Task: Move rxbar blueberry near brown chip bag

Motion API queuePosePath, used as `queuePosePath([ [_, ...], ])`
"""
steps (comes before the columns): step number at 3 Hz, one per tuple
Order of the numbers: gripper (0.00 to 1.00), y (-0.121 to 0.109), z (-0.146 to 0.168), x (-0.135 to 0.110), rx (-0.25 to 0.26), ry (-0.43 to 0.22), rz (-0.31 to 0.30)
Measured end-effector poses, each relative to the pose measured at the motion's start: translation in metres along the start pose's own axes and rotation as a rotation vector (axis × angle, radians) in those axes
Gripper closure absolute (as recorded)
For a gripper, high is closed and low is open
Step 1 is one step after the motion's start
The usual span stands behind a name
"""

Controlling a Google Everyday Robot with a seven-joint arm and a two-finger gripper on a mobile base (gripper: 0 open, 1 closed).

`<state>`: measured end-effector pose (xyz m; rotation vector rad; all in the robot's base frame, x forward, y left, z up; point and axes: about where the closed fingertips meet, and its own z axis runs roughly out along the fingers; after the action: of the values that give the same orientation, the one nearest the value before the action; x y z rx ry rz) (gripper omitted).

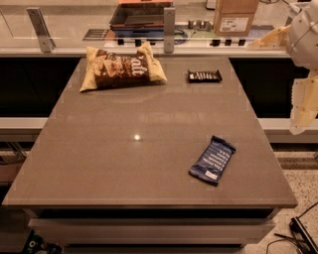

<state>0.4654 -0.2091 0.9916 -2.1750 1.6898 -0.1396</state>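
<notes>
The rxbar blueberry (212, 160), a flat dark blue bar with a white patch at its near end, lies on the table (124, 163) towards the front right, angled. The brown chip bag (121, 68), puffy with tan edges and white lettering, lies at the table's far left. My gripper (303, 101) hangs at the frame's right edge, off the table's right side. It is above and to the right of the blue bar and well apart from it. It holds nothing that I can see.
A small black bar with white lettering (204, 76) lies at the far right of the table. Behind the table runs a counter with a cardboard box (235, 17), a dark tray (141, 14) and metal posts (169, 30).
</notes>
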Motion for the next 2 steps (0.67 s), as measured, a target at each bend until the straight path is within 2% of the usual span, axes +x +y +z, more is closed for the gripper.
queuePosePath([
  [1,0.00,0.0055,0.0080,-0.0054,-0.029,0.035,-0.047],
  [2,0.00,0.0060,0.0090,-0.0049,-0.031,0.036,-0.047],
])
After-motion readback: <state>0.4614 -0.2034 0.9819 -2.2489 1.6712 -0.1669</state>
